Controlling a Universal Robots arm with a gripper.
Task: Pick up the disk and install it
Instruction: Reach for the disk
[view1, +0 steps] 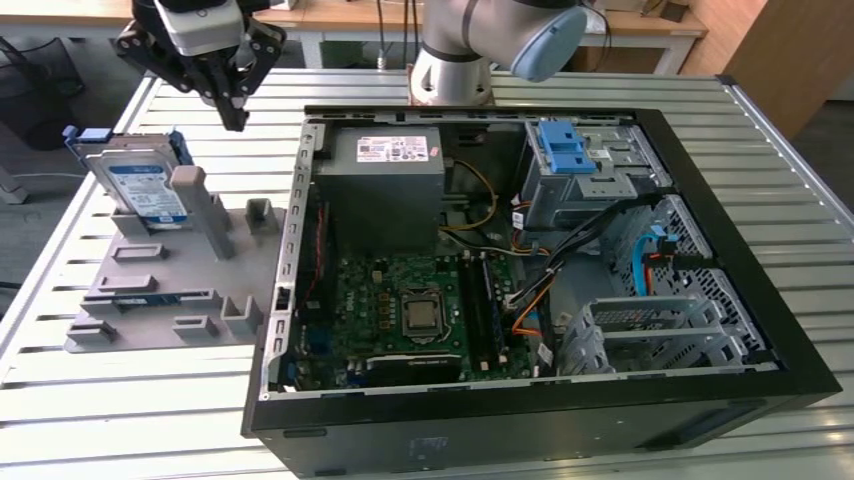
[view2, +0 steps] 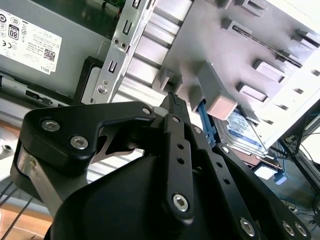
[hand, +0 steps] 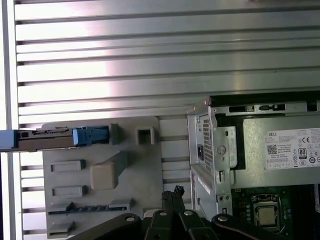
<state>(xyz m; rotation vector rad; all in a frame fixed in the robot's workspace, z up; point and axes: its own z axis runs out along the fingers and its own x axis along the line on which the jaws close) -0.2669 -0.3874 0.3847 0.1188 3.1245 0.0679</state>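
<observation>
My gripper hangs pinched shut and empty near the disk, which leans untouched in the grey stand at the exterior view's left; pickup and install remain.

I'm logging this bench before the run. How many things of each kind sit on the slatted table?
disk: 1
grey holder: 1
open computer case: 1
Total: 3
</observation>
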